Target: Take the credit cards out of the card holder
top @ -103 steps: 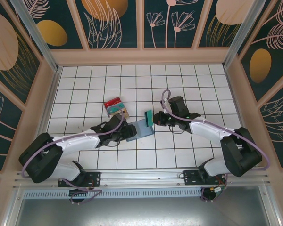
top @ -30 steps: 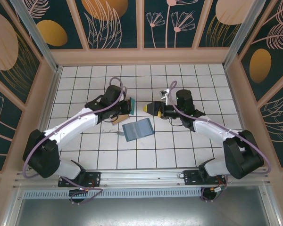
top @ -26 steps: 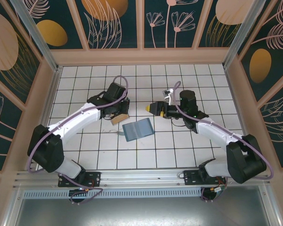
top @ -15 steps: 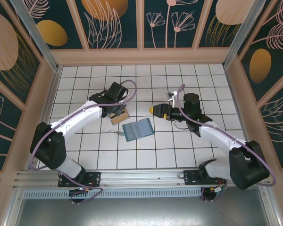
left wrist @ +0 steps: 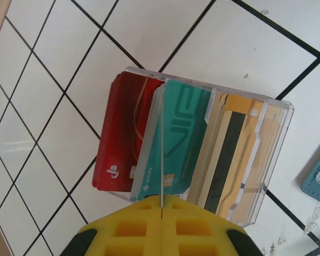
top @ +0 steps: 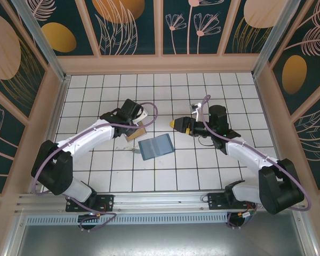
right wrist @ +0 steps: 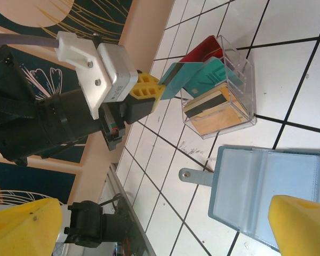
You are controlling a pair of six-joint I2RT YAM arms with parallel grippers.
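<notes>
Teal card has left the card holder and now sits pinched edge-on in my left gripper, clamped tight over the clear tray, above the red card and tan cards. Right gripper gapes wide, empty. The holder lies open just beside the tray, with one pocket cut off, so I can't call it emptied.

We had white-shelled arms, black joints, looping purple cables and yellow gridded fingers.
</notes>
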